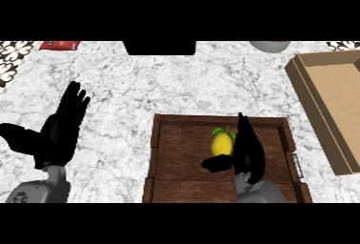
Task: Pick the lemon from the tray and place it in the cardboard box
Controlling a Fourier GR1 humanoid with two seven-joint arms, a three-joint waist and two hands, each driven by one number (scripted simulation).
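A yellow lemon with a green leaf lies in the dark wooden tray at the lower middle. My right hand stands edge-on inside the tray just right of the lemon, fingers straight and pointing away, thumb reaching under the lemon's near side. Its fingers are not curled round the fruit. The cardboard box lies open at the right edge, right of the tray. My left hand rests open at the left, fingers up, over the marble counter.
A black object sits at the counter's far edge, a red packet at the far left, and a grey bowl-like item at the far right. Patterned tile shows in the far corners.
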